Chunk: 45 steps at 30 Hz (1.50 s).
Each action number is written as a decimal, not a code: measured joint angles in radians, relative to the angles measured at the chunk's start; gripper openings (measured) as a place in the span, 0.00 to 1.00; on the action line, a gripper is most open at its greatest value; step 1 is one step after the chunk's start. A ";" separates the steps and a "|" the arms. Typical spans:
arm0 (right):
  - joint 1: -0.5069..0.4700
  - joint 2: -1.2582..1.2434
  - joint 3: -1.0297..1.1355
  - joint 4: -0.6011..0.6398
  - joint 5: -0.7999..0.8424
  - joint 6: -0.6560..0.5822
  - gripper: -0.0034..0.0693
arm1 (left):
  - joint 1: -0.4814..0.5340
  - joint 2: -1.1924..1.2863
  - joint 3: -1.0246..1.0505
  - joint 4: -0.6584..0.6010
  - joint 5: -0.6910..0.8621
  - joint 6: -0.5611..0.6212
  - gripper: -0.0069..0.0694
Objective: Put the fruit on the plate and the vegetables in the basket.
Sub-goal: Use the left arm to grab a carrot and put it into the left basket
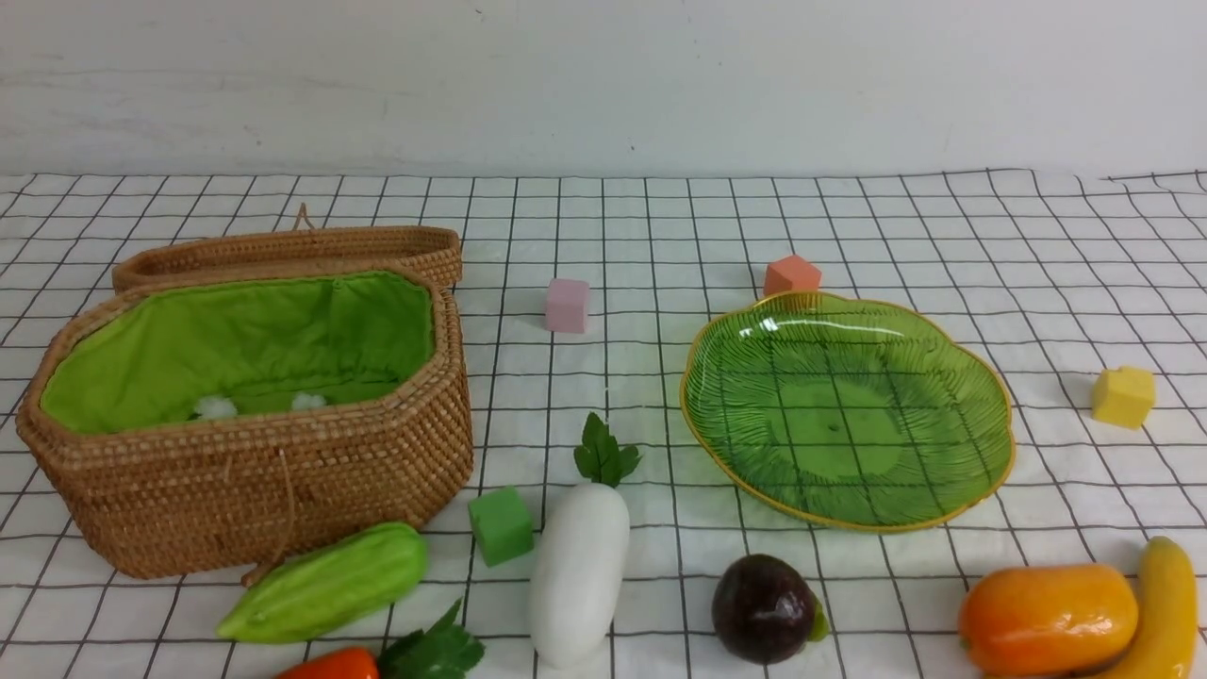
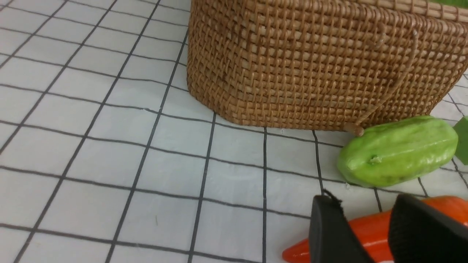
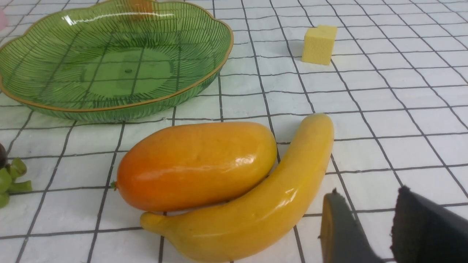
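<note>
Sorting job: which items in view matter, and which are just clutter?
Job: basket, plate, radish, gourd, carrot, purple fruit, mango, banana.
Clutter: pink cube, orange cube, yellow cube, green cube.

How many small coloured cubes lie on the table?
4: pink cube between the basket and the plate, orange cube behind the plate, yellow cube right of the plate, green cube between the basket and the radish. More may hide in the basket.

Left end effector (image 2: 369,233) and right end effector (image 3: 380,233) hover low, jaws parted.
</note>
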State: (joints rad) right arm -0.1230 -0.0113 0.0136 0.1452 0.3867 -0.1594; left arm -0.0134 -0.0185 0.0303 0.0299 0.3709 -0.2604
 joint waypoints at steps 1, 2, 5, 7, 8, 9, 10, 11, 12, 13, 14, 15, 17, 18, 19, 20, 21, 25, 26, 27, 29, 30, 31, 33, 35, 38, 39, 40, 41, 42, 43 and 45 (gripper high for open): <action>0.000 0.000 0.000 0.000 0.000 0.000 0.38 | 0.000 0.000 0.000 -0.010 -0.024 -0.012 0.40; 0.000 0.000 0.000 0.000 0.000 0.000 0.38 | 0.000 0.000 0.000 -0.024 -0.046 -0.028 0.40; 0.000 0.000 0.000 0.000 0.000 0.000 0.38 | 0.000 0.000 0.000 -0.063 -0.180 -0.072 0.40; 0.000 0.000 0.000 0.000 0.000 0.000 0.38 | 0.000 0.000 0.001 -0.105 -0.329 -0.120 0.40; 0.000 0.000 0.000 0.000 0.000 0.000 0.38 | 0.000 0.000 0.001 -0.114 -0.360 -0.131 0.40; 0.000 0.000 0.000 0.000 0.000 0.000 0.38 | 0.000 0.000 0.001 -0.148 -0.469 -0.175 0.40; 0.000 0.000 0.000 0.000 0.000 0.000 0.38 | 0.000 0.000 0.001 -0.159 -0.535 -0.189 0.40; 0.000 0.000 0.000 0.000 0.000 0.000 0.38 | 0.000 0.000 0.001 -0.176 -0.634 -0.211 0.40; 0.000 0.000 0.000 0.000 0.000 0.000 0.38 | 0.000 0.000 0.001 -0.180 -0.715 -0.218 0.40; 0.000 0.000 0.000 0.000 0.000 0.000 0.38 | 0.000 0.000 0.001 -0.182 -0.784 -0.227 0.40; 0.000 0.000 0.000 0.000 0.000 0.000 0.38 | 0.000 0.000 -0.002 -0.182 -0.823 -0.229 0.40; 0.000 0.000 0.000 0.000 0.000 0.000 0.38 | 0.000 0.000 -0.017 -0.182 -0.837 -0.232 0.40; 0.000 0.000 0.000 0.000 0.000 0.000 0.38 | 0.000 0.000 -0.072 -0.179 -0.811 -0.232 0.40; 0.000 0.000 0.000 0.000 0.000 0.000 0.38 | 0.000 0.001 -0.148 -0.168 -0.750 -0.233 0.40; 0.000 0.000 0.000 0.000 0.000 0.000 0.38 | 0.000 0.015 -0.213 -0.157 -0.683 -0.232 0.40; 0.000 0.000 0.000 0.000 0.000 0.000 0.38 | 0.000 0.020 -0.242 -0.153 -0.671 -0.232 0.40; 0.000 0.000 0.000 0.000 0.000 0.000 0.38 | 0.000 0.054 -0.329 -0.143 -0.595 -0.226 0.40; 0.000 0.000 0.000 0.000 0.000 0.000 0.38 | 0.000 0.256 -0.624 -0.106 -0.267 -0.197 0.40; 0.000 0.000 0.000 0.000 0.000 0.000 0.38 | 0.000 0.323 -0.692 -0.104 -0.181 -0.194 0.40; 0.000 0.000 0.000 0.000 0.000 0.000 0.38 | 0.000 0.367 -0.729 -0.101 -0.090 -0.193 0.40; 0.000 0.000 0.000 0.000 0.000 0.000 0.38 | 0.000 0.422 -0.766 -0.101 0.000 -0.191 0.40; 0.000 0.000 0.000 0.000 0.000 0.000 0.38 | -0.009 0.505 -0.799 -0.095 0.125 -0.186 0.40; 0.000 0.000 0.000 0.000 0.000 0.000 0.38 | -0.021 0.553 -0.804 -0.089 0.177 -0.180 0.40; 0.000 0.000 0.000 0.000 0.000 0.000 0.38 | -0.055 0.634 -0.806 -0.067 0.266 -0.171 0.40; 0.000 0.000 0.000 0.000 0.000 0.000 0.38 | -0.113 0.719 -0.806 -0.030 0.306 -0.158 0.40; 0.000 0.000 0.000 0.000 0.000 0.000 0.38 | -0.200 0.805 -0.807 0.043 0.304 -0.123 0.40; 0.000 0.000 0.000 0.000 0.000 0.000 0.38 | -0.232 0.833 -0.808 0.056 0.308 -0.108 0.40; 0.000 0.000 0.000 0.000 0.000 0.000 0.38 | -0.259 0.856 -0.809 0.062 0.316 -0.090 0.40; 0.000 0.000 0.000 0.000 0.000 0.000 0.38 | -0.265 0.862 -0.809 0.062 0.318 -0.090 0.40; 0.000 0.000 0.000 0.000 0.000 0.000 0.38 | -0.312 0.906 -0.809 0.063 0.341 -0.048 0.40; 0.000 0.000 0.000 0.000 0.000 0.000 0.38 | -0.360 0.955 -0.809 0.063 0.371 0.009 0.40; 0.000 0.000 0.000 0.000 0.000 0.000 0.38 | -0.424 1.025 -0.809 0.066 0.408 0.109 0.40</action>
State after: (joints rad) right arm -0.1230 -0.0113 0.0136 0.1452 0.3867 -0.1594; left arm -0.4378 1.0067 -0.7782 0.0962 0.7785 -0.1515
